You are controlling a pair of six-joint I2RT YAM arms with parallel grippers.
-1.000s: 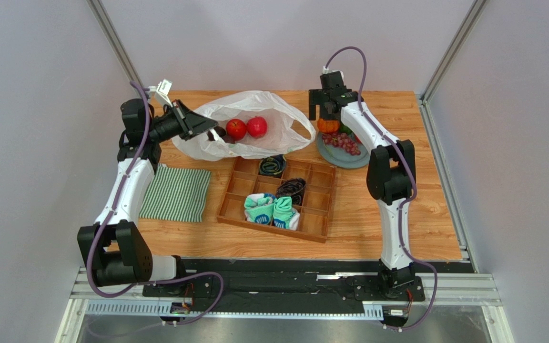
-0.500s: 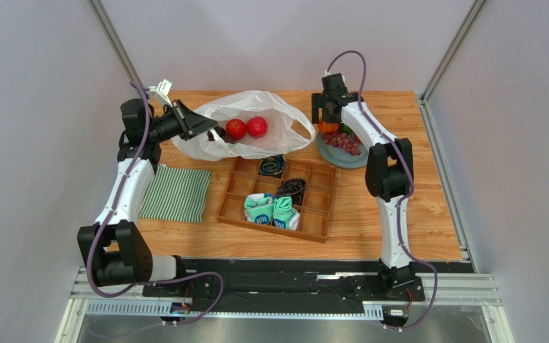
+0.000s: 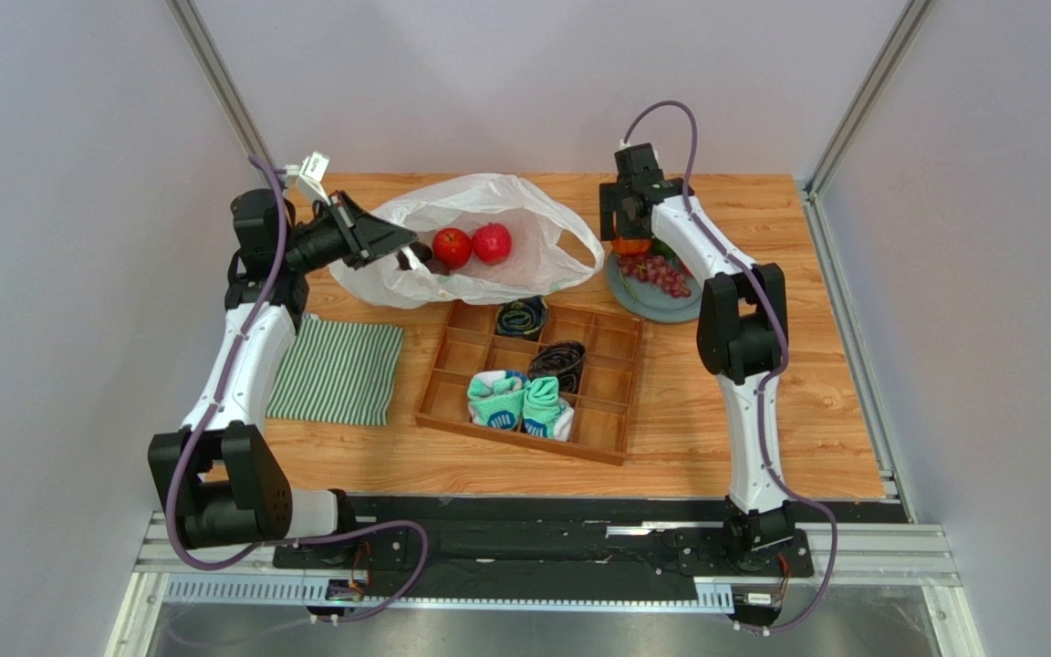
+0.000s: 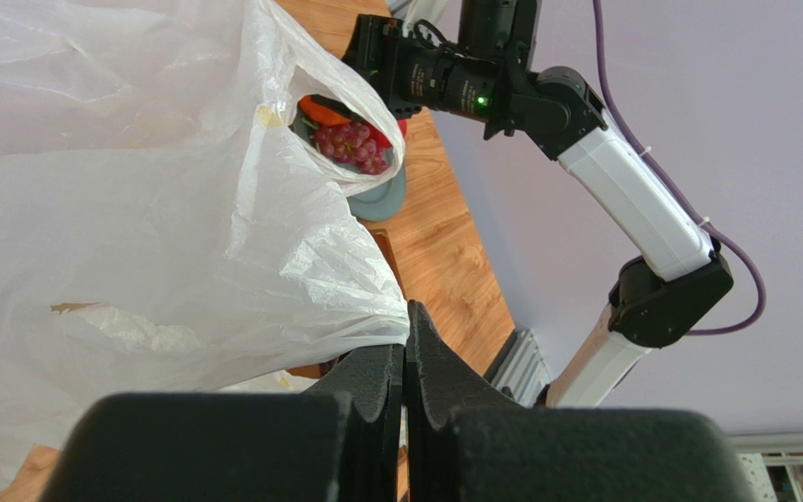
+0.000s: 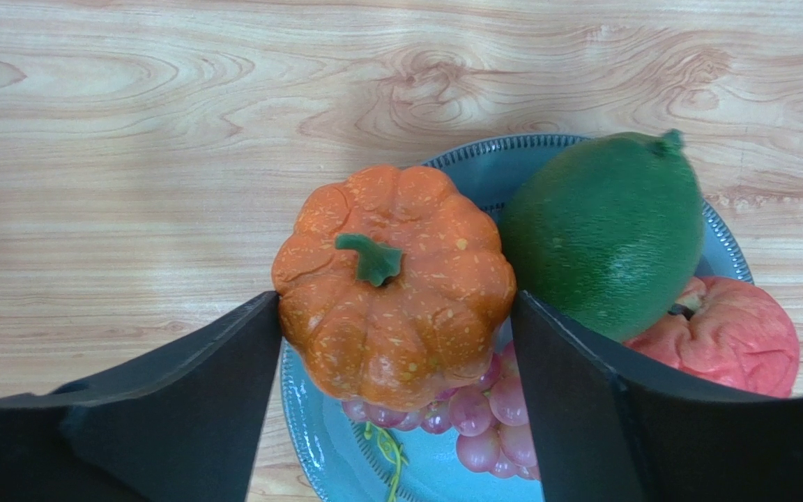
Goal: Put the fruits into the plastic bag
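The step in hand is the pick-up of the next fruit, with the bag being held ready for it. The left tool [image 4: 406, 356] is pinching a fold of the white plastic bag [image 4: 165, 209] between fully closed fingers, and so is holding the bag's mouth up at the far left of the worktop [image 5: 112, 157]. Two red apples [image 3: 452, 247] are already lying inside the bag.

Over at the far right, the right tool [image 5: 395, 301] is reaching down onto the blue plate [image 5: 489, 152] and straddling the orange pumpkin [image 5: 393, 261]. Its fingers [image 5: 196, 397] are standing wide, one on each flank of the pumpkin and seemingly touching it on both sides. The pumpkin is not yet lifted: it is resting on the grapes [image 5: 479, 418], with its far side just beside the green fruit [image 5: 605, 246]. A reddish fruit [image 5: 736, 335] is lying beyond that, at the plate's edge.

By my judgement the task is about midway, since four fruits are waiting on the plate. The next move is calling for a firm squeeze on the ribbed sides and a straight lift, so that the grapes and the green neighbour are not being dragged along. Then comes a carry leftward to the open mouth of the bag and a release well inside it.
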